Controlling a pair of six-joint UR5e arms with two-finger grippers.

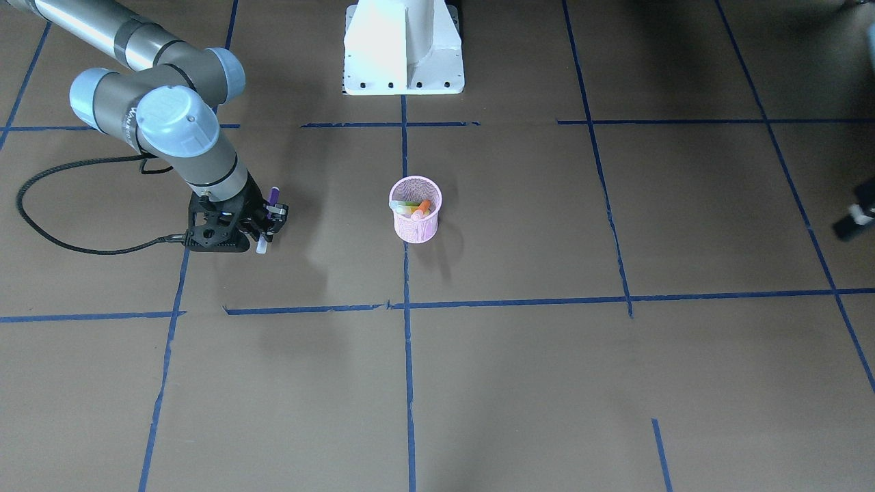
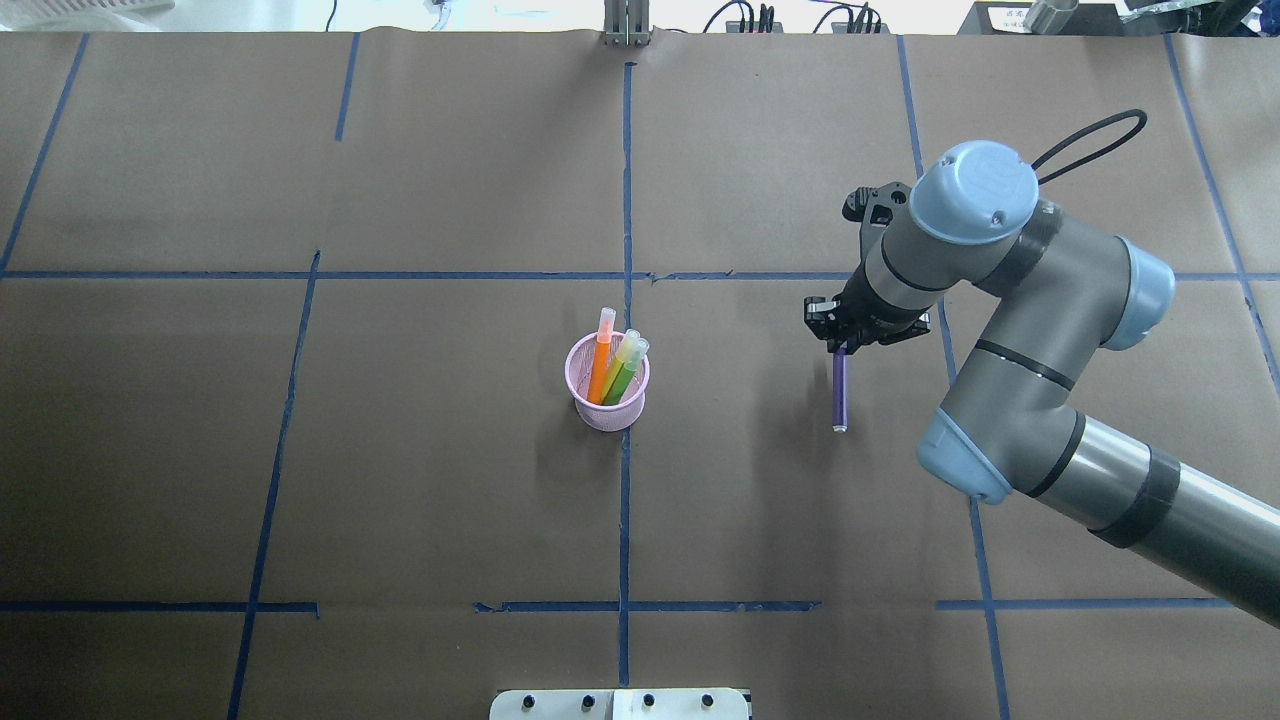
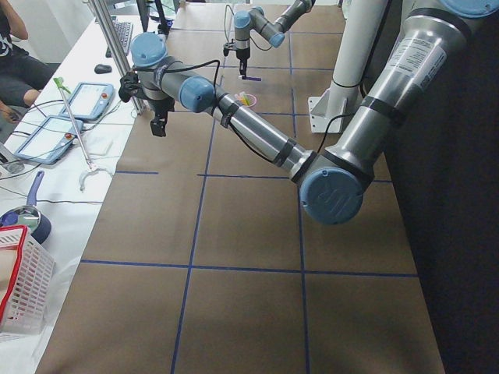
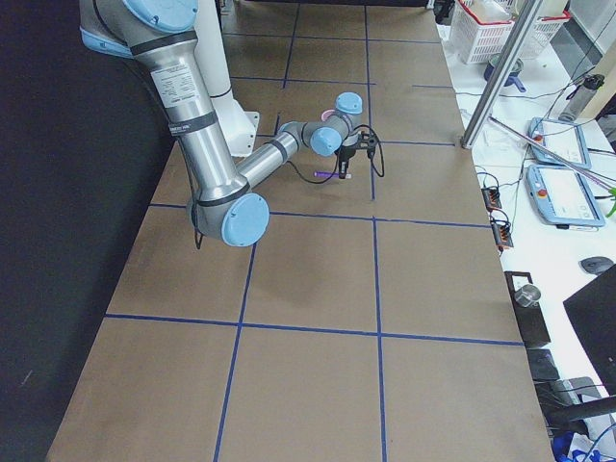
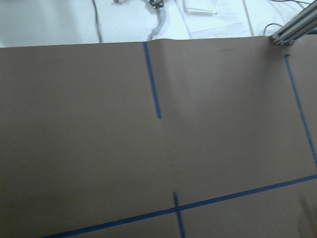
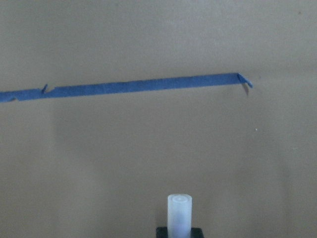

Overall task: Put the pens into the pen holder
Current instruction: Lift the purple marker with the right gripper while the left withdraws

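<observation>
The pink mesh pen holder stands upright near the table's middle and also shows in the front view. An orange pen and a green pen stand inside it, pale caps up. My right gripper is shut on the purple pen, well to the robot's right of the cup. In the side views the gripper holds that pen roughly level. Its pale cap end shows in the right wrist view. My left gripper hangs far off at the table's left side; I cannot tell whether it is open or shut.
The white robot base stands at the table's robot side. A black cable loops beside the right arm. Blue tape lines cross the brown table. Tablets and a white basket lie beyond the table's left edge.
</observation>
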